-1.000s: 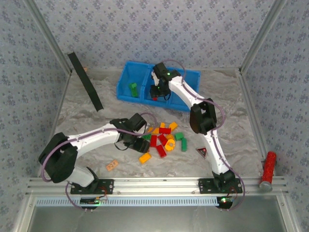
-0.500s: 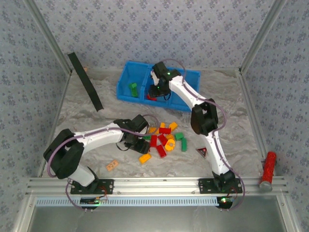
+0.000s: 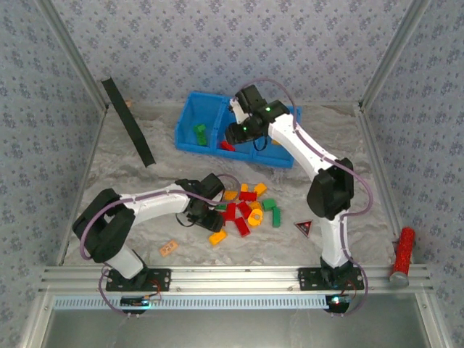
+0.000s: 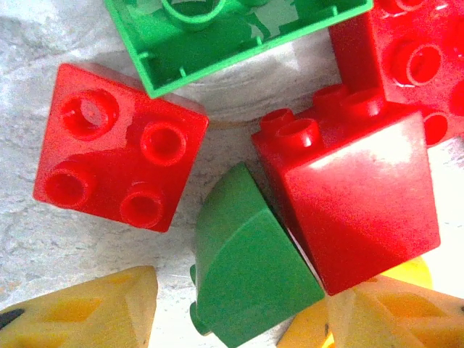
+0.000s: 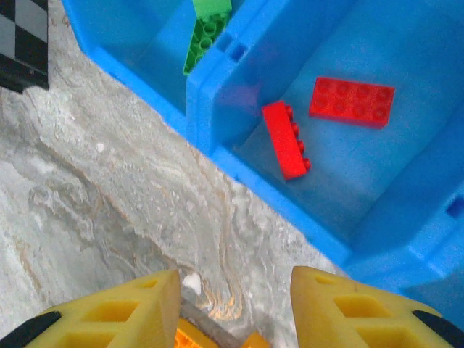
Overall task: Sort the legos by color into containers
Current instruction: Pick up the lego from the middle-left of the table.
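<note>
Fingers [image 5: 109,312] of right gripper [image 5: 233,283] spread and empty near bin [image 5: 217,87], two red legos [image 5: 351,101] in middle compartment, left gripper [image 4: 243,297] spread astride green lego [image 4: 246,268] on table [image 4: 43,239].

The tabletop [image 3: 130,174] has a wrinkled, marbled grey-white surface. A blue bin [image 3: 190,123] sits at the middle of its far edge. Loose red, green and yellow-orange legos [image 3: 243,210] lie heaped around the centre. A pale orange flat piece [image 3: 169,248] lies apart toward the near-left, and a black triangle [image 3: 304,229] lies just right of the heap. A long black strip [image 3: 129,122] slants out from the far-left corner.
</note>
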### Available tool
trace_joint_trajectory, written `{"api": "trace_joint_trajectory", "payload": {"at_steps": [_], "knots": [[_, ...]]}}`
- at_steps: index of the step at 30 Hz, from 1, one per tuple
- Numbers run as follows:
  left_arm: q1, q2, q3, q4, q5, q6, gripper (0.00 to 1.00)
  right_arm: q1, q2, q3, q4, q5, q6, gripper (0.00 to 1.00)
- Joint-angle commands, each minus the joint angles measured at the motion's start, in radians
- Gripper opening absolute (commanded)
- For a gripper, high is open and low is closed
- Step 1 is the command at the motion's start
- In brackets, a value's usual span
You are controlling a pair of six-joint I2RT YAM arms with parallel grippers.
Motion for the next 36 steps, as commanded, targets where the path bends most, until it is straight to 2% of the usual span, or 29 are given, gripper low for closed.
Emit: {"api": "trace_joint_trajectory", "payload": {"at_steps": [1, 12, 22, 28, 31, 36], "knots": [[-0.005, 0.027, 0.036, 0.02, -0.012, 0.034, 0.61, 0.007, -0.083, -0.11, -0.016, 0.028, -0.009, 0.46], [0.002, 0.1, 0.098, 0.001, -0.04, 0.076, 0.6, 0.02, -0.331, -0.512, 0.036, 0.036, 0.11, 0.47], [0.007, 0.1, 0.102, -0.019, -0.018, 0.074, 0.39, 0.05, -0.498, -0.747, 0.016, 0.002, 0.242, 0.48], [0.007, 0.054, 0.109, -0.106, -0.002, 0.09, 0.35, 0.087, -0.578, -0.886, 0.036, -0.052, 0.38, 0.52], [0.007, 0.006, 0.118, -0.153, 0.007, 0.104, 0.33, 0.114, -0.599, -0.923, 0.052, -0.063, 0.45, 0.57], [0.014, -0.057, 0.146, -0.203, 0.049, 0.12, 0.33, 0.139, -0.607, -0.964, 0.089, -0.066, 0.542, 0.59]]}}
